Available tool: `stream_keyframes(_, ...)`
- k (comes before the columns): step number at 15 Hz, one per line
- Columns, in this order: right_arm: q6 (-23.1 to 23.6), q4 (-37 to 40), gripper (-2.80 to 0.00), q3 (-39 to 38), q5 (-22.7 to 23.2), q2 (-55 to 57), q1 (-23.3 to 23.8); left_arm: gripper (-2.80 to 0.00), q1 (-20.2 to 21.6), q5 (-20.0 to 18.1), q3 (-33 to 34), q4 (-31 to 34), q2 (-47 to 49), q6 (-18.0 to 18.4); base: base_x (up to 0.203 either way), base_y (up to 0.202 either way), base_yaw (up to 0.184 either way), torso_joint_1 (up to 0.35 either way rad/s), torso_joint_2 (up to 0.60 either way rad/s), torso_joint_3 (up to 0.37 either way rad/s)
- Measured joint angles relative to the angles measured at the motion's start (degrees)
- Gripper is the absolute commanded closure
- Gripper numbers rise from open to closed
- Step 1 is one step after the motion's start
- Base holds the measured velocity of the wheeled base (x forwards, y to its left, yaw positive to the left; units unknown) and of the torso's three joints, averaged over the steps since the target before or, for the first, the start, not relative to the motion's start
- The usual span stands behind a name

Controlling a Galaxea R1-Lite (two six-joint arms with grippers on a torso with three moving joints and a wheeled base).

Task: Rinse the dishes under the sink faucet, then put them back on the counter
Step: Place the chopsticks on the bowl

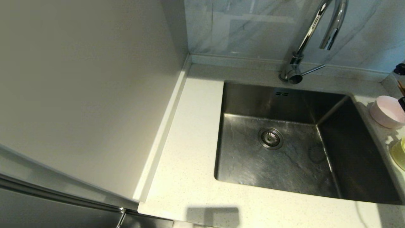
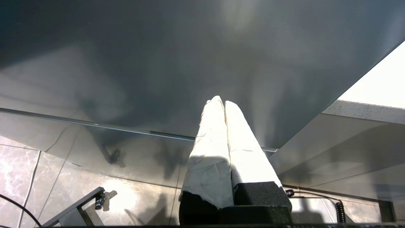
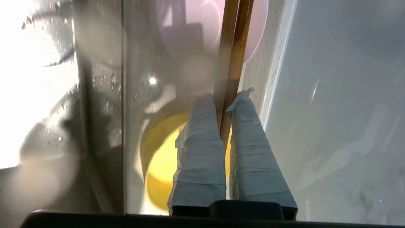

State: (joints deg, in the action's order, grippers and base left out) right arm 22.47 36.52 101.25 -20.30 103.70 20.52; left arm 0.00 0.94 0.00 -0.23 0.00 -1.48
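A: What is closest to the robot?

B: The off-white speckled counter (image 1: 186, 177), and set in it the steel sink (image 1: 294, 177) with its round drain. The basin holds no dish. The left gripper (image 2: 220, 102) is parked low beside the cabinet, above the tiled floor, its two wrapped fingers pressed together on nothing.

A: And the right gripper?

B: The right gripper (image 3: 227, 104) is clenched on the chopsticks (image 3: 234, 47); both brown sticks pass between its wrapped fingers (image 3: 199, 142) and continue past the tips. It hangs over the counter on the right side of the sink. Below it sits the yellow-green bowl (image 3: 161, 158), and farther along the pink bowl (image 3: 196, 25).

A: Does the head camera show these bowls?

B: Yes, at the right edge: the yellow-green bowl (image 1: 399, 153) nearer, the pink bowl (image 1: 387, 111) behind it, both on the counter. At the back stands the chrome faucet (image 1: 303, 47), its spout arched above the sink.
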Motion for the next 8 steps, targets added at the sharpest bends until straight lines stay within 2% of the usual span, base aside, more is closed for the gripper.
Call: stream_keyframes(8,0.18,-0.2,0.0,7.02,-0.4,7.12,1.59,0.0,0.0,0.0,0.0,0.01,0.0,0.01,0.0,0.0,0.0,0.0,0.0,0.0)
